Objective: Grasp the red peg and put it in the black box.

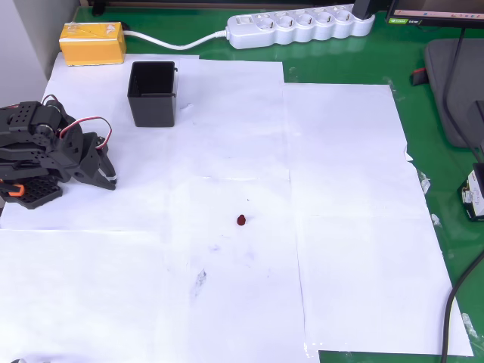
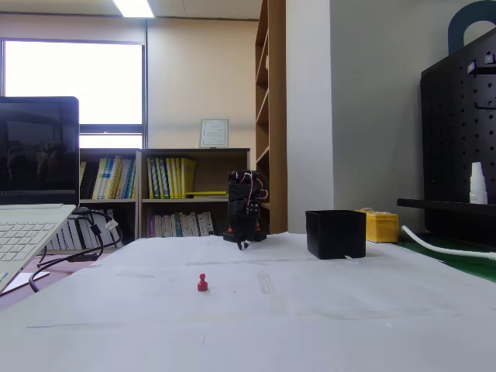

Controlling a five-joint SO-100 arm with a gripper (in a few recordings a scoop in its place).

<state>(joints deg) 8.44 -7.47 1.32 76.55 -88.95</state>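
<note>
Peg [image 2: 202, 283] upright on white paper [image 1: 227, 265] — knob up, axis vertical — tool [image 1: 112, 180] tips together, well apart.

Lighting is bright and even. Ceiling lamp [image 2: 133, 8] and window [image 2: 74, 93] glare above the laptop [image 2: 35, 186]; white paper [image 1: 227, 151] shows faint shadows.

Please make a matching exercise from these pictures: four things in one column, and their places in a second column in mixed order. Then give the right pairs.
Things:
1. red peg
2. black box
3. yellow box
4. gripper

Places, overhead view:
A. at the left edge, folded over the robot base
B. top left corner, on the green mat
C. alone on the white paper near the middle
D. on the paper just below the yellow box

Pairs: 1-C, 2-D, 3-B, 4-A
</note>
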